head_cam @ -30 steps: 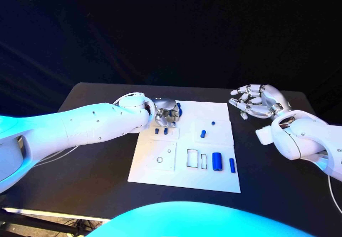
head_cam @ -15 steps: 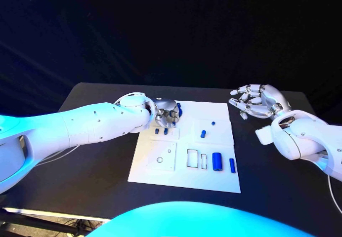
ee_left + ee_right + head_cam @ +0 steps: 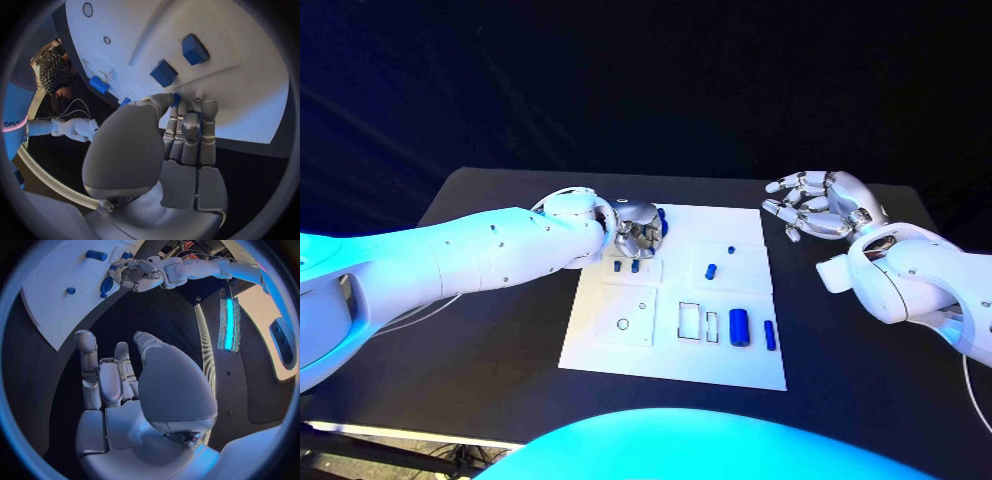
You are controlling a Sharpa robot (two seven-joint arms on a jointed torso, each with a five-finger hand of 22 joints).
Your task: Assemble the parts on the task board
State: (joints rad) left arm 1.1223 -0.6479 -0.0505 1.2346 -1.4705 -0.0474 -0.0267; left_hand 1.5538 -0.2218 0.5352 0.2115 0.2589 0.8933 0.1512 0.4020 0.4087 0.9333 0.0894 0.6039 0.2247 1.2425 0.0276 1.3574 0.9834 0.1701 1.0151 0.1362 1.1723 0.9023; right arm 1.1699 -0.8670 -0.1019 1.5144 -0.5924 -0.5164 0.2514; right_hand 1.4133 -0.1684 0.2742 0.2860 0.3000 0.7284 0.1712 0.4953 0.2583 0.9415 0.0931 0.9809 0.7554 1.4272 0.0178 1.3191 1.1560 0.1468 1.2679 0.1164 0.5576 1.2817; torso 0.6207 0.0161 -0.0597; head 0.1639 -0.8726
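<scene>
Head view: we see the white task board [image 3: 678, 345] lying in the middle of the black desk [image 3: 488, 330]. The left hand [image 3: 638, 228] rests at the board's far left corner with its fingers curled down over a blue part [image 3: 662, 227], most of which is hidden by the fingers. Two small blue pegs [image 3: 626, 266] stand just beside that hand; a short blue part [image 3: 711, 270] lies in the middle, and a thick blue cylinder [image 3: 738, 327] and a thin blue rod [image 3: 770, 334] lie side by side near the right edge. The right hand [image 3: 822, 210] is held above the desk beyond the board's right edge, fingers apart, holding nothing.

Left wrist view: we see the left hand [image 3: 169, 145] with fingertips closed around a sliver of blue; whether it is truly gripped we cannot tell. Two blue blocks [image 3: 180, 61] stand just beyond.

Right wrist view: the right hand [image 3: 131, 385] is spread and empty; the board [image 3: 56, 300] is cut off at the rim.
</scene>
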